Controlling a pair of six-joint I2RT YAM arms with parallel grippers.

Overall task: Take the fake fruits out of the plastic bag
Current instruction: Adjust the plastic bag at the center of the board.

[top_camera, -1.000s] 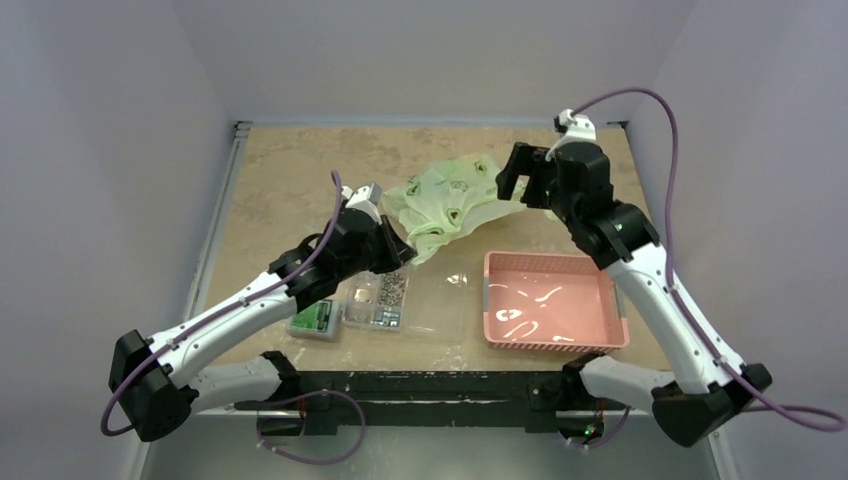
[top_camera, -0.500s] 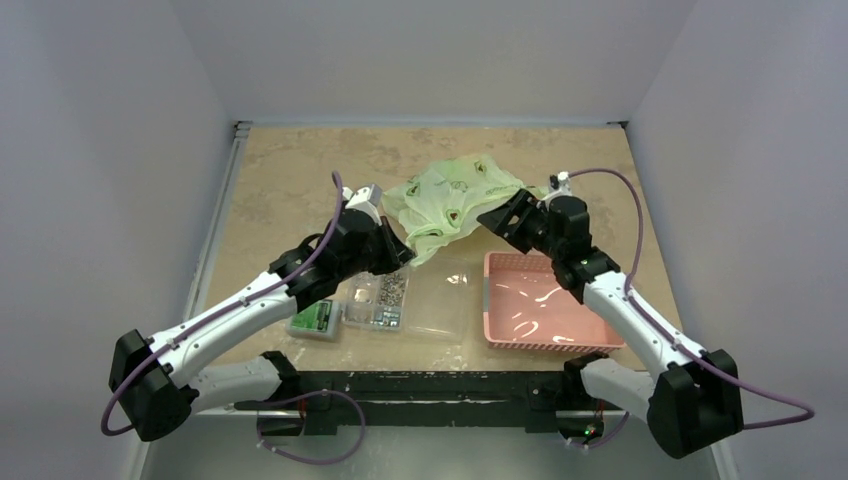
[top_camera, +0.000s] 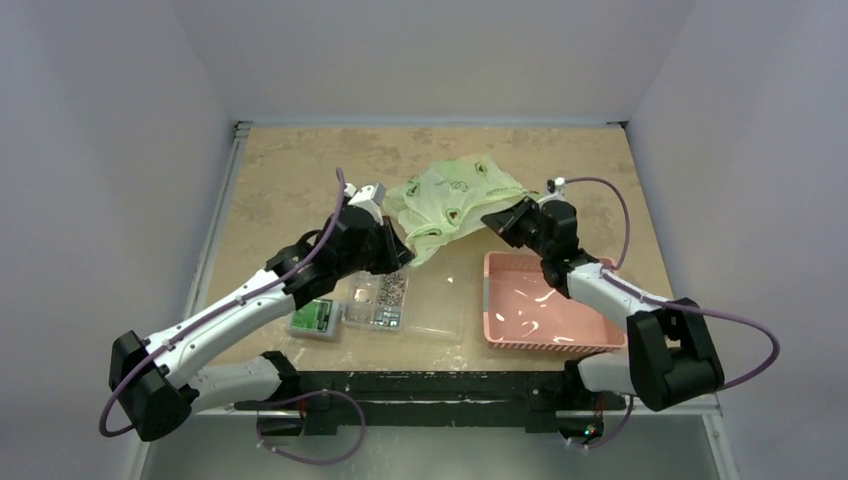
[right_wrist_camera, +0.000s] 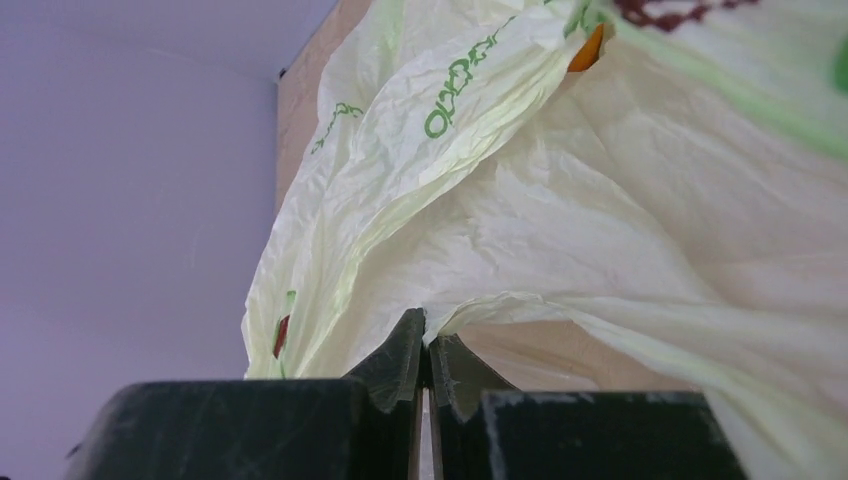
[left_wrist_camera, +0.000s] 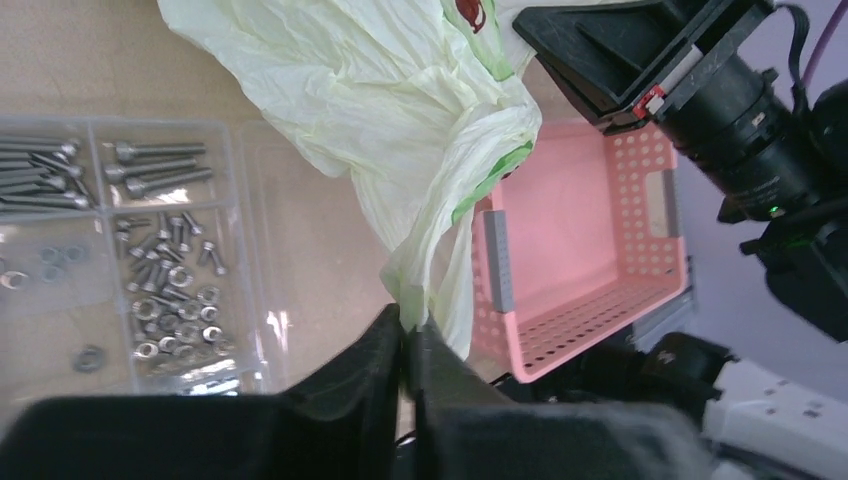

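The plastic bag [top_camera: 450,200] lies crumpled at the table's middle, pale yellow-green with small dark prints. The fake fruits are hidden but for an orange bit in a gap of the bag; none shows outside the bag. My left gripper [top_camera: 405,250] is at the bag's near-left corner. In the left wrist view its jaws [left_wrist_camera: 408,325] pinch a twisted strip of the bag [left_wrist_camera: 400,110]. My right gripper [top_camera: 493,218] is at the bag's right edge. In the right wrist view it [right_wrist_camera: 427,335] is shut on a fold of the bag [right_wrist_camera: 560,200], which is lifted off the table there.
A pink basket [top_camera: 600,340] stands at the near right, just below the right gripper, and its perforated wall [left_wrist_camera: 655,180] shows from the left wrist. A clear compartment box of screws [top_camera: 380,298] and a small green box [top_camera: 315,318] lie under the left arm.
The right arm swung down and in from above the far right to the bag's right edge and shut its jaws on the film. The left arm barely moved.
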